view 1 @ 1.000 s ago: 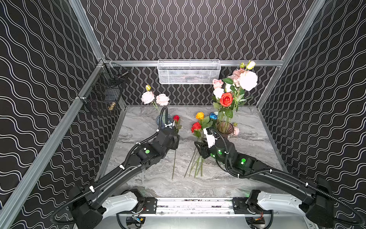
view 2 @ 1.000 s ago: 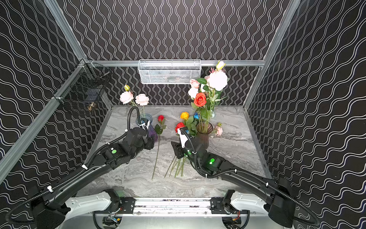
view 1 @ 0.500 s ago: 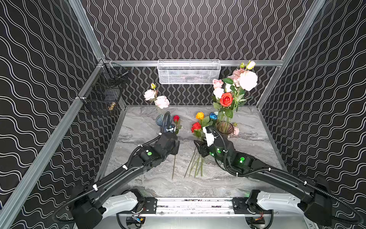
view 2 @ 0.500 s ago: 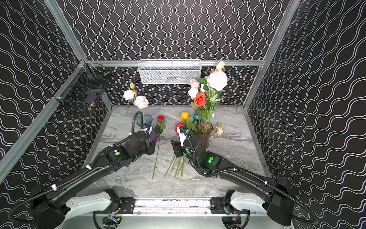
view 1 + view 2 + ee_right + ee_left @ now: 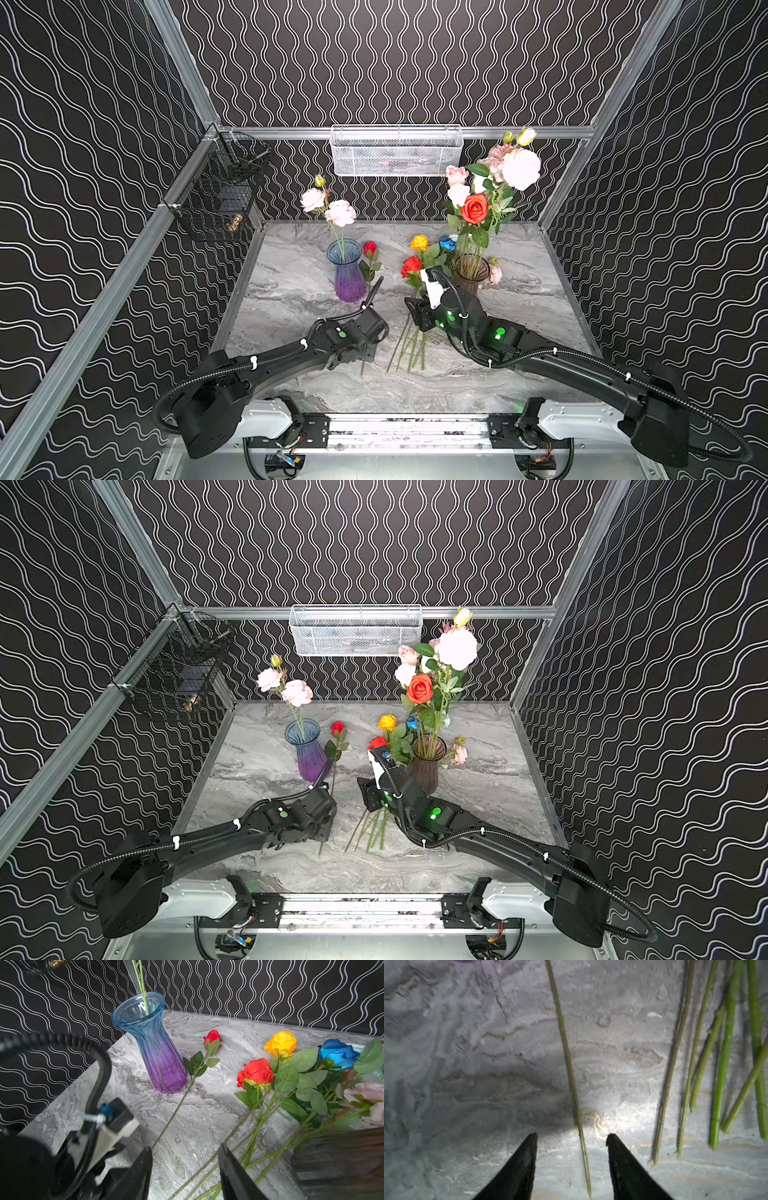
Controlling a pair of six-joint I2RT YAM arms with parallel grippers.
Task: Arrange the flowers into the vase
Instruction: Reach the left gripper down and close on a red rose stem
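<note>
Walls (image 5: 395,62): black, white wavy lines, aluminium rails (image 5: 291,132). Tabletop (image 5: 519,299): grey marble. White mesh basket (image 5: 397,151) on back rail, black wire basket (image 5: 220,195) in left corner.

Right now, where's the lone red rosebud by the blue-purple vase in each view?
In a top view: red rosebud lies right of the blue-purple vase.
In a top view: same, rosebud right of the vase.
Left wrist: rosebud not in view; only its stem, inside the open left end effector.
Right wrist: rosebud beside the vase.
Shared landmark: the vase, barely in the left wrist view.
</note>
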